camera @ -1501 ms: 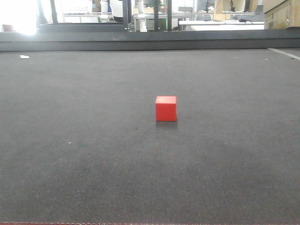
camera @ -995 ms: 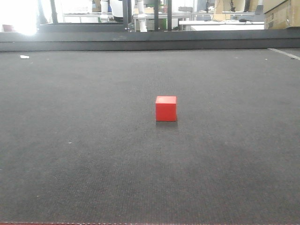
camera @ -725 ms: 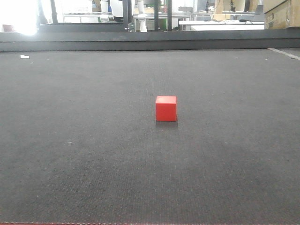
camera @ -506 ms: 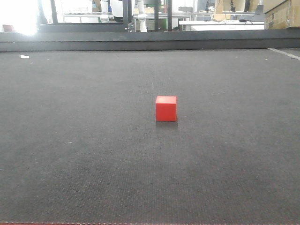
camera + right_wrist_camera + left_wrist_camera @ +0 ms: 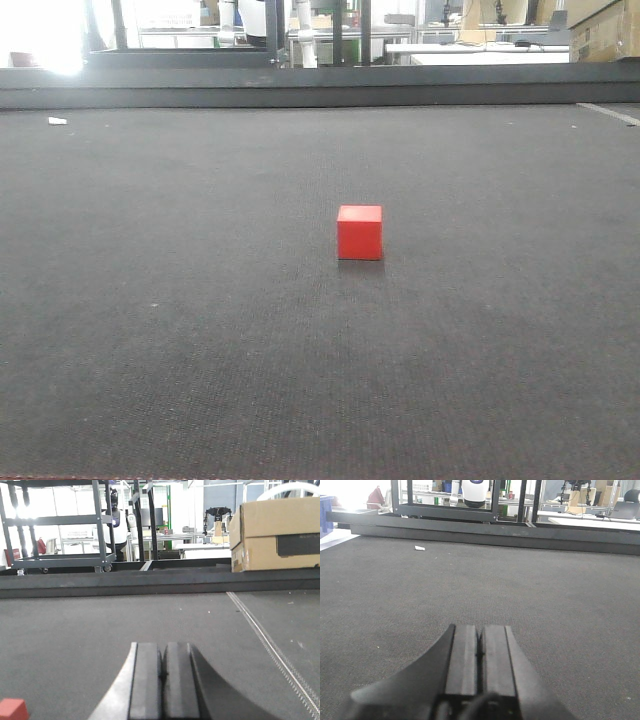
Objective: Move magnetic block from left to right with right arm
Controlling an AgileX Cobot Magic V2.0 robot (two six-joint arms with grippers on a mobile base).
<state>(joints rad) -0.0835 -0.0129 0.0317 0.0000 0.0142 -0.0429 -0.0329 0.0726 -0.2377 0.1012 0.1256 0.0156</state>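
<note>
The magnetic block (image 5: 360, 232) appears slightly rightward (view shifted).

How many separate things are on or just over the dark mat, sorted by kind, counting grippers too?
Red cubes: 1, the magnetic block
White scraps: 1, the white scrap at the far left of the mat
Grippers: 2, the left gripper and the right gripper, both shut
Total: 4

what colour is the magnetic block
Plain solid red; the magnetic block shows best in the front-facing view.
</note>
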